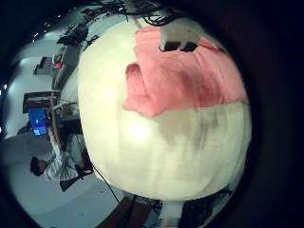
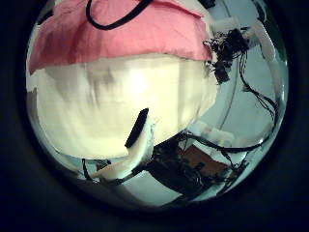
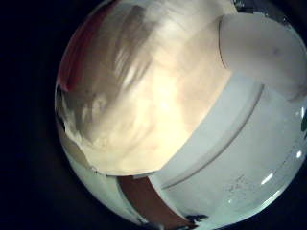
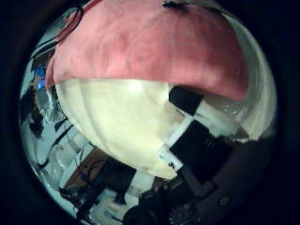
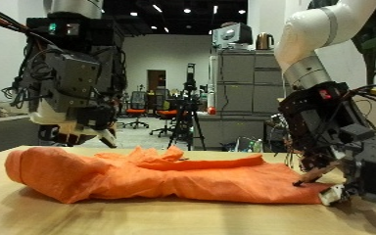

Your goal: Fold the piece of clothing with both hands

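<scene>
One soft orange-pink cloth garment (image 5: 163, 172) lies on the pale wooden tabletop (image 5: 31, 211), spread as a low, elongated heap between the two hands. Its surface is limp and matte, with shallow creases and a rumpled ridge along the middle; the end below the left hand is rounded and folded under. The garment's long axis runs across the table from the left hand's side to the right hand's side.

Left hand (image 5: 90, 132), of black and white parts, hangs above the garment's end, clear of the cloth; its fingers point down and appear relaxed, holding nothing. From its palm views the garment (image 1: 180, 74) lies as a flat pink sheet on the cream-coloured table (image 1: 161, 152), with the table's bare surface (image 2: 116, 97) beside the cloth's edge (image 2: 116, 39).

Right hand (image 5: 338, 171) sits low at the garment's opposite end, at table level. Whether its fingers grip the cloth cannot be told. Its thumb-side palm view shows the pink cloth (image 4: 141, 47) close by.
</scene>
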{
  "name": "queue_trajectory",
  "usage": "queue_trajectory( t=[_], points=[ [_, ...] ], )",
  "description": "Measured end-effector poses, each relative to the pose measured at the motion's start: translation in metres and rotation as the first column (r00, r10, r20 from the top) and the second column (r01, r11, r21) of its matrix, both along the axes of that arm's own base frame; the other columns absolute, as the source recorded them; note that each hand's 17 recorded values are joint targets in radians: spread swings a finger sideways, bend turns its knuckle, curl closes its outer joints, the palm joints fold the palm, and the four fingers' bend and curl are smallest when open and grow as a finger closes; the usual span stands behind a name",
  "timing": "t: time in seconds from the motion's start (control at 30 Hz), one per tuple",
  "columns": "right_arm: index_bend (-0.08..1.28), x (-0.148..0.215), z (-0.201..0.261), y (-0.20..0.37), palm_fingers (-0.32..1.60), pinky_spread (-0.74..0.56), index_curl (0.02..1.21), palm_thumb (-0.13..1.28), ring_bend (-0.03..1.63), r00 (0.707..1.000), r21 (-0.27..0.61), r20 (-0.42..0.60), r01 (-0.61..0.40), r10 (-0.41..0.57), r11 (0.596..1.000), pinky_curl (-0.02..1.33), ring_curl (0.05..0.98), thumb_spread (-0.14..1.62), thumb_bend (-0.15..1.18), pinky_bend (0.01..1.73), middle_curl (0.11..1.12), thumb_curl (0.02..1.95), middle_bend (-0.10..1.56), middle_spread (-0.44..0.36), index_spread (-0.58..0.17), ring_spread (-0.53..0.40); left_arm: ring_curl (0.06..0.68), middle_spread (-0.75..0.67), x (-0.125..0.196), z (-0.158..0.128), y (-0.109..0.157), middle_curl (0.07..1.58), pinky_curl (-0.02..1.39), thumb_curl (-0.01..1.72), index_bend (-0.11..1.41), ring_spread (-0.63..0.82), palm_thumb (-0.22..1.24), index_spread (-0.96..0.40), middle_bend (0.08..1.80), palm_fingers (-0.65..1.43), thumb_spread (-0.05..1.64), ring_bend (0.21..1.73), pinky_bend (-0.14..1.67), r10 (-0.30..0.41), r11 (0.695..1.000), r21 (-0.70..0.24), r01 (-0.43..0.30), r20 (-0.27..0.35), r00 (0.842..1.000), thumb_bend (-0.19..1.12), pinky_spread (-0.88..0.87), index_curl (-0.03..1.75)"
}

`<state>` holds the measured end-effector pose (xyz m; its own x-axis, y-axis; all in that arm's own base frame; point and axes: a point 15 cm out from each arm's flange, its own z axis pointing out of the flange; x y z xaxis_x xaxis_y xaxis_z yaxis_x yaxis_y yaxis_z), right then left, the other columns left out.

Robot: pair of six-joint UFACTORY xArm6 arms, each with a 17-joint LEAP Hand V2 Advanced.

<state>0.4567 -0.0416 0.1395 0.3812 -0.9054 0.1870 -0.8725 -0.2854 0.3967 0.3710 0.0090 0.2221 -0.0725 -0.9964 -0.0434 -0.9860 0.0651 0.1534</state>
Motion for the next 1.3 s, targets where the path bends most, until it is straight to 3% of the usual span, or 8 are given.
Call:
queue_trajectory(
  t=[0.07, 0.2, 0.27, 0.33, 0.47, 0.63, 0.87, 1.3],
  points=[
    [0.28, 0.001, 0.003, 0.000, 1.09, -0.26, 0.41, 0.72, 0.67, 1.000, -0.001, 0.007, 0.001, -0.001, 1.000, 0.24, 0.279, 0.88, -0.02, 0.36, 0.43, 0.35, 0.47, -0.228, -0.436, -0.344, 0.238, 0.18, 0.000, 0.001, 0.000, 0.33, 0.29, 0.27, 0.17, 0.38, 0.34, 0.01, 0.19, 0.09, 1.14, 0.48, 0.42, 0.000, 1.000, 0.000, 0.000, 0.001, 1.000, -0.02, 0.29, 0.33],
    [0.47, 0.003, 0.010, -0.003, 1.49, -0.51, 0.52, 0.78, 0.82, 1.000, -0.012, 0.020, -0.007, 0.008, 1.000, 0.33, 0.366, 0.87, -0.02, 0.60, 0.51, 0.36, 0.67, -0.260, -0.443, -0.382, 0.235, 0.20, 0.002, 0.003, 0.000, 0.32, 0.30, 0.27, 0.17, 0.38, 0.34, 0.01, 0.19, 0.10, 1.14, 0.48, 0.41, 0.003, 1.000, 0.000, -0.003, 0.008, 1.000, -0.02, 0.28, 0.33],
    [0.52, 0.003, 0.013, -0.008, 1.51, -0.54, 0.54, 0.80, 0.86, 1.000, -0.025, 0.025, -0.014, 0.015, 1.000, 0.34, 0.385, 0.87, -0.02, 0.63, 0.53, 0.37, 0.72, -0.252, -0.435, -0.366, 0.234, 0.19, 0.003, 0.005, 0.002, 0.33, 0.30, 0.27, 0.16, 0.38, 0.35, 0.02, 0.20, 0.10, 1.14, 0.48, 0.41, 0.006, 1.000, 0.000, -0.006, 0.012, 1.000, -0.01, 0.28, 0.33],
    [0.67, 0.001, 0.019, -0.015, 1.54, -0.58, 0.60, 0.87, 0.95, 0.999, -0.029, 0.033, -0.008, 0.009, 1.000, 0.37, 0.425, 0.87, 0.01, 0.71, 0.57, 0.39, 0.82, -0.223, -0.394, -0.319, 0.233, 0.16, 0.004, 0.007, 0.005, 0.33, 0.30, 0.27, 0.16, 0.37, 0.35, 0.02, 0.20, 0.11, 1.14, 0.47, 0.40, 0.013, 1.000, 0.001, -0.013, 0.013, 1.000, -0.02, 0.27, 0.32],
    [0.81, -0.012, 0.029, -0.035, 1.46, -0.54, 0.67, 1.06, 1.10, 0.999, -0.026, 0.041, 0.029, -0.028, 0.999, 0.45, 0.487, 0.91, 0.09, 0.87, 0.63, 0.47, 0.99, -0.180, -0.345, -0.258, 0.231, 0.12, 0.004, 0.010, 0.011, 0.33, 0.30, 0.27, 0.17, 0.36, 0.35, 0.01, 0.19, 0.12, 1.13, 0.47, 0.40, 0.025, 1.000, 0.002, -0.025, 0.016, 1.000, -0.02, 0.26, 0.32],
    [0.92, -0.013, 0.061, -0.058, 1.35, -0.46, 0.73, 1.13, 1.20, 0.989, -0.008, 0.136, 0.061, -0.060, 0.998, 0.52, 0.534, 0.94, 0.11, 1.03, 0.67, 0.53, 1.12, -0.145, -0.301, -0.216, 0.229, 0.14, 0.003, 0.011, 0.025, 0.33, 0.30, 0.27, 0.17, 0.34, 0.35, 0.01, 0.19, 0.12, 1.14, 0.47, 0.40, 0.039, 0.999, 0.017, -0.040, 0.018, 0.999, -0.02, 0.25, 0.33],
    [1.01, -0.012, 0.111, -0.045, 1.25, -0.39, 0.77, 1.13, 1.29, 0.969, 0.019, 0.246, 0.025, -0.029, 0.999, 0.58, 0.573, 0.98, 0.08, 1.14, 0.70, 0.60, 1.22, -0.119, -0.257, -0.192, 0.226, 0.12, 0.000, 0.009, 0.030, 0.32, 0.31, 0.27, 0.18, 0.34, 0.36, 0.01, 0.17, 0.12, 1.14, 0.47, 0.40, 0.046, 0.999, 0.015, -0.046, 0.008, 0.999, -0.02, 0.25, 0.34],
    [1.04, -0.010, 0.144, 0.013, 1.21, -0.36, 0.79, 1.13, 1.33, 0.948, 0.081, 0.318, -0.056, 0.027, 0.995, 0.60, 0.588, 1.03, 0.03, 1.19, 0.70, 0.70, 1.28, -0.104, -0.232, -0.183, 0.220, 0.08, -0.009, 0.012, 0.037, 0.32, 0.31, 0.27, 0.18, 0.34, 0.36, 0.01, 0.18, 0.13, 1.15, 0.46, 0.38, 0.057, 0.998, 0.012, -0.057, 0.007, 0.998, -0.02, 0.24, 0.34]
  ],
)
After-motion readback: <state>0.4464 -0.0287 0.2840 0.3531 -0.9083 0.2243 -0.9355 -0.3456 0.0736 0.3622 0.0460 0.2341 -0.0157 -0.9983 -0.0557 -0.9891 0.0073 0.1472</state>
